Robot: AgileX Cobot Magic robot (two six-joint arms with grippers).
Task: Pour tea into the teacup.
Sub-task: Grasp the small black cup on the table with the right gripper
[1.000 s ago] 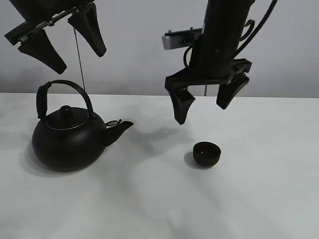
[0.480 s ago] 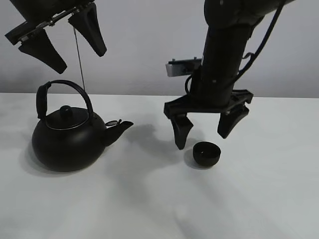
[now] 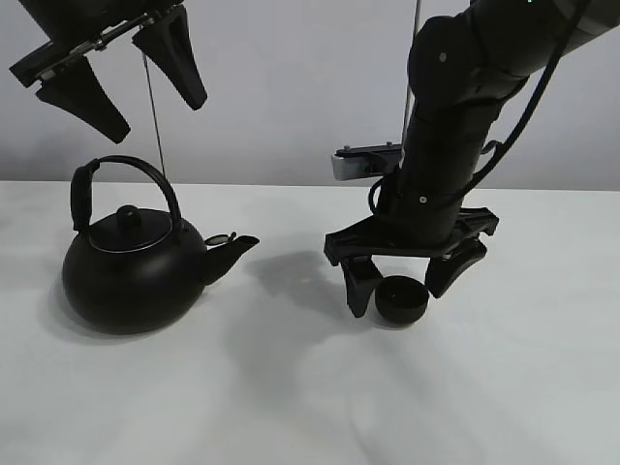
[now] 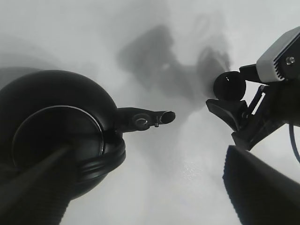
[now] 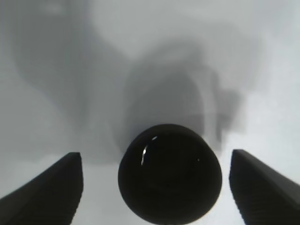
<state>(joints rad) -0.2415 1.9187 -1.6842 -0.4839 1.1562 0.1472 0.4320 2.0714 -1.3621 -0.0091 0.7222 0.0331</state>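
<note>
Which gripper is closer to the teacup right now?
Right. The right gripper straddles the teacup, one finger each side, not touching; the left gripper hangs high above the kettle, far from the cup.

Small round matte-black teacup (image 3: 401, 298), handleless, upright, on white tabletop (image 3: 291, 407)

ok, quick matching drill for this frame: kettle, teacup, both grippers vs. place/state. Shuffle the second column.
Column one
1 kettle
2 teacup
3 left gripper
4 right gripper

Column two
A open, high above the kettle
B on the table, spout toward the teacup
C open, down at table level, straddling the teacup without touching it
D on the table, flanked by open jaws, a gap on each side

Pairs: 1-B, 2-D, 3-A, 4-C
</note>
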